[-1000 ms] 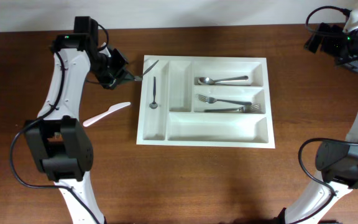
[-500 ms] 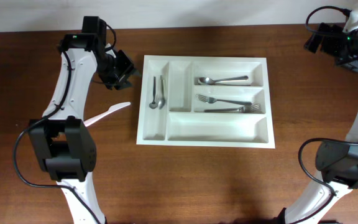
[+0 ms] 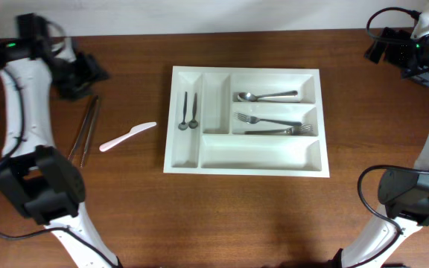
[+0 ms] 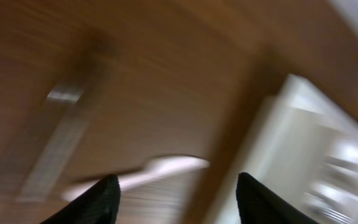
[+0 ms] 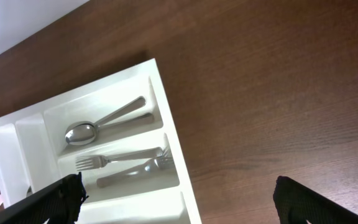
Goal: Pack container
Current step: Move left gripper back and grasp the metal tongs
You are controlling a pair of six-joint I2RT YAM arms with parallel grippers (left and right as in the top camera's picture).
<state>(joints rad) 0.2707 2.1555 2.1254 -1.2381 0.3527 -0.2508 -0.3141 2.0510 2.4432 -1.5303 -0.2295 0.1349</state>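
The container is a large white tray in the middle of the table. Two small spoons lie in its leftmost narrow compartment. A larger spoon lies in the upper long compartment and forks in the middle one. My left gripper is over the table far left of the container. It is open and holds nothing, though its wrist view is blurred. My right gripper hangs at the far right corner, open and holding nothing, with the container off to its left.
A white plastic knife lies on the wood left of the container. Further left lie two long metal utensils, side by side under the left gripper. The container's second narrow compartment and bottom long compartment hold nothing.
The left gripper opened at the container's left compartment, leaving a second small spoon there, then swung far left. The metal utensils on the table came into view. The right arm stayed still.
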